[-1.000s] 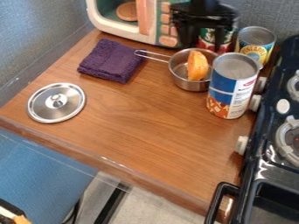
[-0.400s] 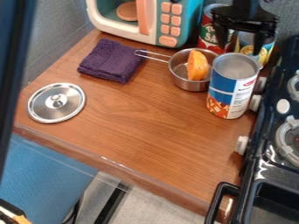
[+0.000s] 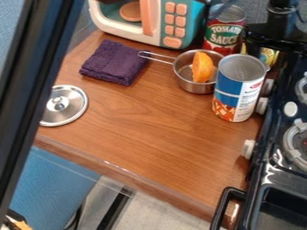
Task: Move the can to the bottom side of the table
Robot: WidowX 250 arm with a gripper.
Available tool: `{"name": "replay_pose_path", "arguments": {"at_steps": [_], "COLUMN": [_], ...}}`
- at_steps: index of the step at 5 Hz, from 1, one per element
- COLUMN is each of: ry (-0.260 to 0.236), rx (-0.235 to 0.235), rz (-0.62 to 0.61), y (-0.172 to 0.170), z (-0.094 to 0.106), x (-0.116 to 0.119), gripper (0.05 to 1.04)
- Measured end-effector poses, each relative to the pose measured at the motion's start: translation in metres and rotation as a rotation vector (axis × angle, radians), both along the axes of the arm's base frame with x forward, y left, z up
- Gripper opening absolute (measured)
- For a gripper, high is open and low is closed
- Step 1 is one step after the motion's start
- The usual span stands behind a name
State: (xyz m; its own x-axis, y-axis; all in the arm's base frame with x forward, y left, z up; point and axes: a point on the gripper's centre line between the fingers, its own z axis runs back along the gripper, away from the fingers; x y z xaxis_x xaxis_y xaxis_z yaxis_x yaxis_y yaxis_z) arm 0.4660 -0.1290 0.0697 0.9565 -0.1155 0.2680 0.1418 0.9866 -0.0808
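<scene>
1. One brown table (image 3: 162, 130) spans the middle; its bottom side, the goal, runs round to 5 o'clock, well apart from the cans.
2. Black stove (image 3: 269, 168) borders it from 2 to 5 o'clock, so a carry probably needs to swing left of its knobs.
3. A dark bar (image 3: 37, 90) has slid further in from 10 o'clock and now hides part of the lid (image 3: 73, 105) at 9.
4. Toy oven (image 3: 183, 22) stands at 12 o'clock; its buttons, covered a second ago, are in plain sight.
5. The gripper (image 3: 277, 47) has shifted from 1 o'clock to 2, beyond the tall can. Its fingers look spread, with nothing pinched between them. That suggests it is lining up for a grasp, and the move itself has not begun.
6. The blue-and-white can (image 3: 239, 92) stands upright between 2 and 3 o'clock, unmoved, just beside the pan; I take the yellow can as the likely target, though the task names no colour.
7. Behind it, the red can (image 3: 223, 33) at 1 o'clock has come into clear view, while the gripper partly covers the yellow can (image 3: 269, 56) at 2.
8. The pan (image 3: 195, 86), at 1 o'clock, holds an orange wedge (image 3: 203, 67); a low sideways pull could knock it.
</scene>
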Motion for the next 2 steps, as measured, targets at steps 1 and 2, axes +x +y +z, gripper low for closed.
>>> {"name": "replay_pose_path", "arguments": {"at_steps": [1,2], "ry": [0.016,0.045], "rx": [0.002,0.014], "rz": [-0.015,-0.045], "y": [-0.002,0.008], "z": [-0.006,-0.007], "x": [-0.008,-0.025], "gripper": [1.001,1.001]}}
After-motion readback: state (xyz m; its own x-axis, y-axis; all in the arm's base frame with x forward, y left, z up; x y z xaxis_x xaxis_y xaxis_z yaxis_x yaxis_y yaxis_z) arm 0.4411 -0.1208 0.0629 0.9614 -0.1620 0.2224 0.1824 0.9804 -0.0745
